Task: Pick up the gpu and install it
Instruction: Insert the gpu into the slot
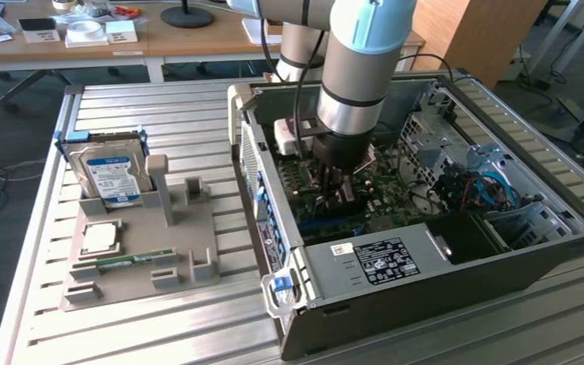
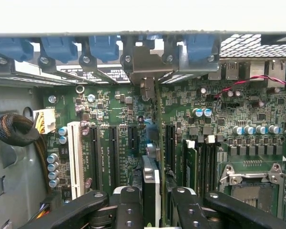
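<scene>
My gripper [image 2: 155,198] is down inside the open computer case [image 1: 535,251], over the green motherboard [image 2: 109,107]. It is shut on the gpu [image 2: 151,179], a thin card seen edge-on between the two black fingers [image 2: 128,205]. The card stands upright and runs from the fingers toward its metal bracket [image 2: 148,64] at the case's rear wall, in line with the black expansion slots [image 2: 133,138]. Whether its edge sits in a slot, I cannot tell. In the exterior view the gripper [image 1: 341,182] and the arm hide most of the card.
On the exterior view's left a grey fixture [image 1: 185,255] holds a hard drive with a blue-white label [image 1: 112,173], a processor [image 1: 101,237] and a green memory stick [image 1: 130,261]. Near the card are a white slot [image 2: 76,160], memory sticks [image 2: 190,164], the processor socket [image 2: 255,179] and a black cable bundle [image 2: 12,131].
</scene>
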`<action>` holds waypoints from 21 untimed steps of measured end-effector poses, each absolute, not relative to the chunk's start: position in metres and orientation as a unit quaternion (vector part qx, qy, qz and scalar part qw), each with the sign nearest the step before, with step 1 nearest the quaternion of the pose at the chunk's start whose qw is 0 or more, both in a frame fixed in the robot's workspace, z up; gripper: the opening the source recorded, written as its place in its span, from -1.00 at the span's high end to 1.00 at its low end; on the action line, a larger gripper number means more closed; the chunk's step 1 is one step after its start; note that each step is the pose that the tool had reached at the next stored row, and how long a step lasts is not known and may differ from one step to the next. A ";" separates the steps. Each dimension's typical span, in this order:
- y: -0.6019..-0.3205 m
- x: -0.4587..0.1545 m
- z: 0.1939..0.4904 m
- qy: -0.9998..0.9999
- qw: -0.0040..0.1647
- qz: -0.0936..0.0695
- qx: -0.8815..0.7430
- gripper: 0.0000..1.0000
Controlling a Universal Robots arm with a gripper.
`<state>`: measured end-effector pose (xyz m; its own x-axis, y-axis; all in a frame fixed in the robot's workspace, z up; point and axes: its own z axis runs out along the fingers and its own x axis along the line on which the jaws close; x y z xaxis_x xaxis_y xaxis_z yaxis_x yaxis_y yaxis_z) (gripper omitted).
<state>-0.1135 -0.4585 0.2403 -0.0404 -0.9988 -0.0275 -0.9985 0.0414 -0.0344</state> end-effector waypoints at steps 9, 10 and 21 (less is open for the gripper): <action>-0.459 -0.114 0.238 0.721 0.022 -0.003 -0.692 0.44; -0.459 -0.114 0.237 0.721 0.022 -0.003 -0.692 0.44; -0.459 -0.114 0.237 0.721 0.022 -0.003 -0.692 0.44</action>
